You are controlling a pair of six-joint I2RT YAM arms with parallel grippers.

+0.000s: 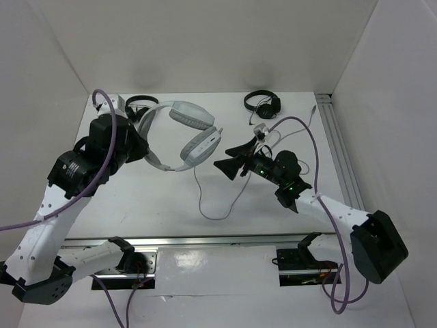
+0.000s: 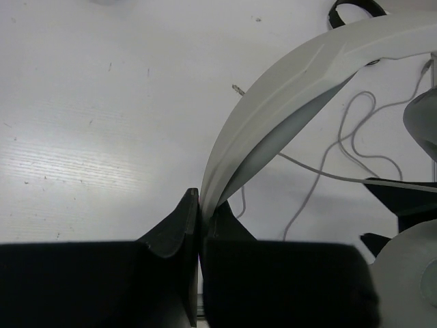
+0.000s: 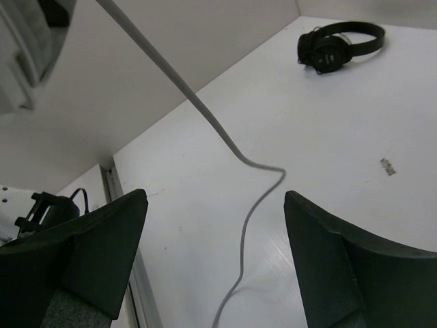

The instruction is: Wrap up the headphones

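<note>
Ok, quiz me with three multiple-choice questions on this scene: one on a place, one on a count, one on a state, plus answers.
1. Where does the left gripper hold the white headphones? A the headband; B an earcup; C the plug.
2. How many black headphones lie on the table? A one; B two; C three.
3. How do the right gripper's jaws stand? A shut on an earcup; B open, nothing between them; C shut on nothing.
Answers: 1 A, its jaws pinch the headband; 2 B, one far left, one far right; 3 B, their wide gap is empty.
</note>
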